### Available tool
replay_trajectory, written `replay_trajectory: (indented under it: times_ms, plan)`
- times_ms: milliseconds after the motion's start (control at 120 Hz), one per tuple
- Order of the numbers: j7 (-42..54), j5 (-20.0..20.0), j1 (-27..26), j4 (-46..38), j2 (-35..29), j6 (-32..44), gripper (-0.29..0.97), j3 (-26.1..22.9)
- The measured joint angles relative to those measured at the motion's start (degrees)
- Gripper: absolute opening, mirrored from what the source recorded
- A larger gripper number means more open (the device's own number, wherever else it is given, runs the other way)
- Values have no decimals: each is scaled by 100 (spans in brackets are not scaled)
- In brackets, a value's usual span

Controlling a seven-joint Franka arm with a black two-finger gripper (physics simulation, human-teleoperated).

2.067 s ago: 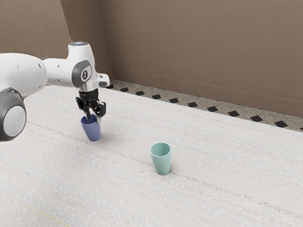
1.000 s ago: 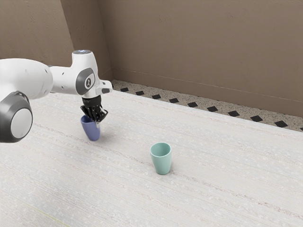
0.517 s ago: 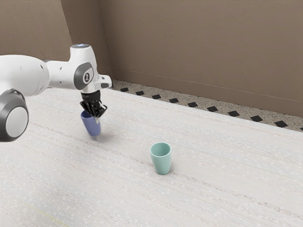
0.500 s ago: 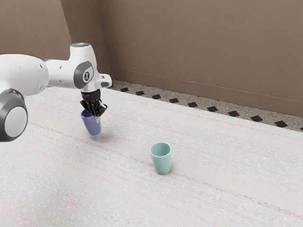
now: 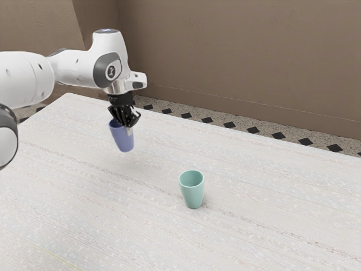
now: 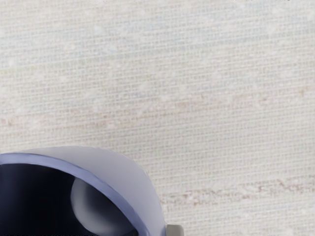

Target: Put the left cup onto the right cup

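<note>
Exterior view: gripper [image 5: 125,121] clamped on blue cup [image 5: 122,138] rim, cup hung tilted, clear of worktop [image 5: 271,220], toward far edge. Teal cup [image 5: 192,189] upright mid-worktop, well apart. Best: carry across, level blue cup, centre over teal mouth, lower slowly.

**Blue cup aloft, green cup standing**

The blue cup [image 5: 123,138] hung clear of the table [image 5: 271,192], gripped at its rim by the gripper [image 5: 127,122] and tilted slightly, mouth up. In the wrist view its pale rim and dark inside [image 6: 123,177] showed close under the hand. The mint-green cup [image 5: 192,190] stood upright on the table, open end up, well apart toward the exterior view's right.
</note>
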Motion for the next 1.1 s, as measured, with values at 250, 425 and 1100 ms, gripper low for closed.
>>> replay_trajectory:
  times_ms: [250, 425, 1100]
  plan:
    - [-4, 112, -316, -452, -659, -197, -10, -114]
    - [-7, 339, -574, -569, -972, -252, -10, -222]
    - [-20, 421, -1065, -558, -1111, -244, -10, -919]
